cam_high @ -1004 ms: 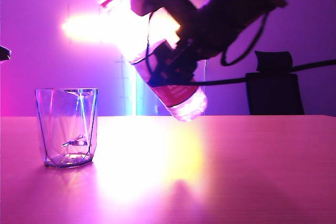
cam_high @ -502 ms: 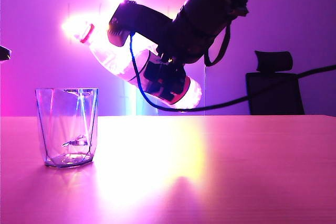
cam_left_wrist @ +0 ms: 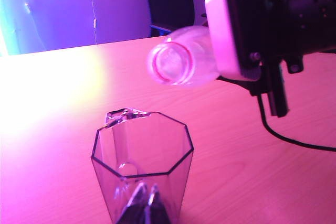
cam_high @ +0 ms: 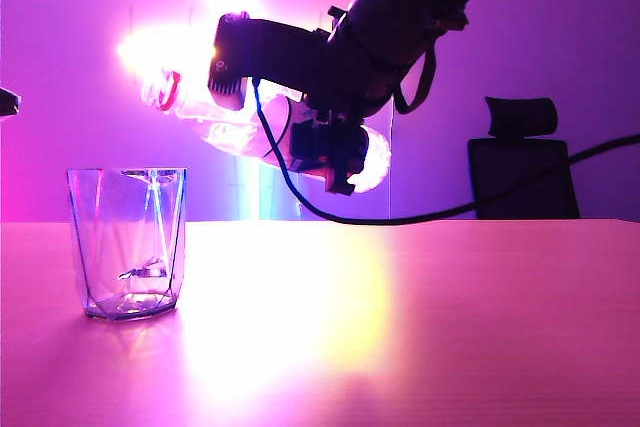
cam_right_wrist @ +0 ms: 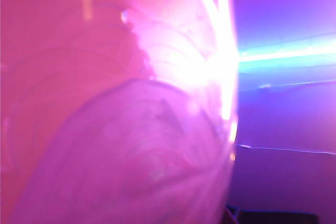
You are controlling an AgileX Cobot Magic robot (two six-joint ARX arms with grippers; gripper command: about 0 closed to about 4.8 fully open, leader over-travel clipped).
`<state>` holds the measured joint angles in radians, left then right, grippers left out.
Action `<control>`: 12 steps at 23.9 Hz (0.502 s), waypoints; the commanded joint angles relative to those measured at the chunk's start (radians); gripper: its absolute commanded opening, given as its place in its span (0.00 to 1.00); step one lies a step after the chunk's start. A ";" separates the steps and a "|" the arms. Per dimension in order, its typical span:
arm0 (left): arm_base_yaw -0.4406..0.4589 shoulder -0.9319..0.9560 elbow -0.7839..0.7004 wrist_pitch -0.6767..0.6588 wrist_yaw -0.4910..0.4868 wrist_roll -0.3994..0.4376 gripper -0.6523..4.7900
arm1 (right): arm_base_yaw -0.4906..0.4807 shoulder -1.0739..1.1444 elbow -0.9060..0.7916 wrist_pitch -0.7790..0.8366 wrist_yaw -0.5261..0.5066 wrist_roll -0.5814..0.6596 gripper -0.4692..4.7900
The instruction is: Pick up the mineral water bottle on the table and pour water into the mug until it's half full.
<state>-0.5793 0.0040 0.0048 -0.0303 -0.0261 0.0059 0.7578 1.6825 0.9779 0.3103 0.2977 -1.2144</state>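
Fingers of the right gripper (cam_high: 318, 152) clamp the mineral water bottle (cam_high: 245, 127) around its labelled midsection. It hangs tipped nearly level, well above the table (cam_high: 450, 317), uncapped mouth and red neck ring to the left, base to the right. Mouth sits above the mug (cam_high: 128, 243) and slightly right of it, clear air between them. Left gripper (cam_left_wrist: 143, 203): only dark tips show, well left of the mug, shut on nothing. Mug stands upright at left, clear faceted glass, octagonal rim, tapering to the base. Bottle is clear ribbed plastic. Tabletop smooth, flat, open right of the mug. Dark chair (cam_high: 523, 162) far right.
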 commanded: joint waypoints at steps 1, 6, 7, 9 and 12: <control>0.000 0.002 0.004 0.009 0.004 -0.003 0.12 | 0.002 0.003 0.014 0.093 0.018 -0.056 0.58; 0.000 0.002 0.004 0.009 0.004 -0.003 0.12 | 0.003 0.029 0.024 0.116 0.026 -0.145 0.58; 0.000 0.002 0.004 0.010 0.004 -0.003 0.12 | 0.003 0.029 0.024 0.116 0.025 -0.152 0.58; 0.000 0.002 0.004 0.009 0.004 -0.003 0.12 | 0.003 0.029 0.024 0.119 0.025 -0.152 0.58; 0.000 0.002 0.004 0.009 0.004 -0.003 0.12 | 0.003 0.029 0.024 0.121 0.026 -0.183 0.58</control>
<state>-0.5793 0.0040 0.0048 -0.0303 -0.0261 0.0059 0.7582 1.7229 0.9905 0.3676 0.3153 -1.3712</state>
